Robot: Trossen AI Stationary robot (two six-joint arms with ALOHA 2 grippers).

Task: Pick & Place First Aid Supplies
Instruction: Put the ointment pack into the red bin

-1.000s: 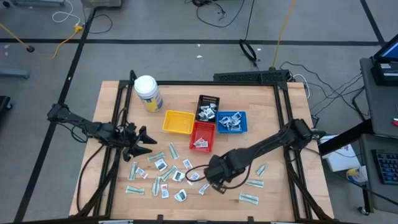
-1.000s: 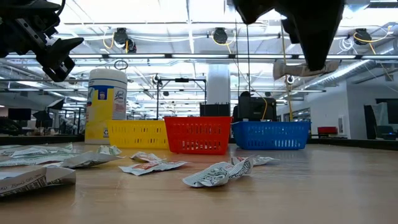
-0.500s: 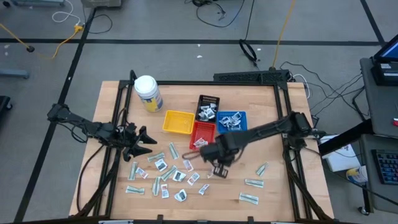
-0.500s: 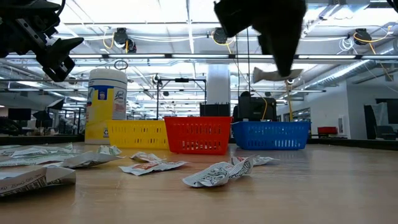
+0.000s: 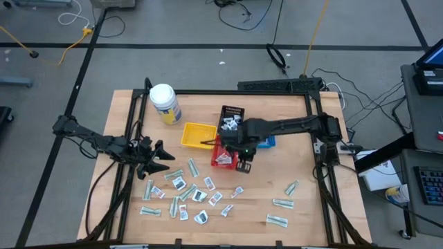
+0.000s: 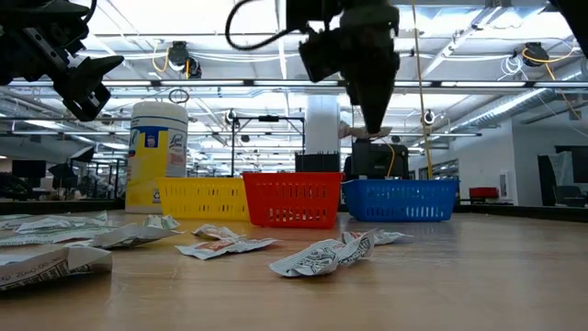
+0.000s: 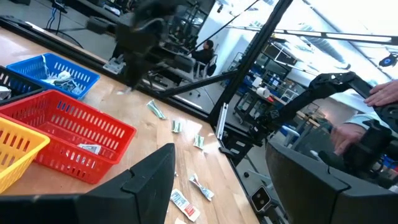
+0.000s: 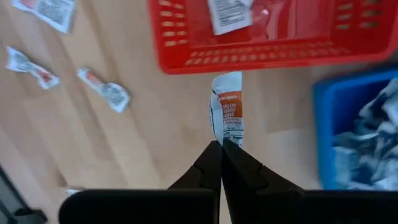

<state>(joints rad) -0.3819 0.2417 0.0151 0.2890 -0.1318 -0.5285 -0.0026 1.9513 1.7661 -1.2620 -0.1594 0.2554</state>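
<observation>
The whole table (image 5: pixel 293 106) and both arms were seen at a slant from above in the high view. From table-top height, the low view was aimed level across the wood toward the room beyond. The red tray (image 5: pixel 225 152) (image 6: pixel 292 199) (image 7: pixel 68 134) (image 8: pixel 273 43) was shared by all four views: seen obliquely from the left wrist camera, and closely, looking downward, from the right wrist camera.

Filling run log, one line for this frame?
right fingers: shut on white orange-printed packet | position: beside red plastic tray | left fingers: open, waiting
</observation>
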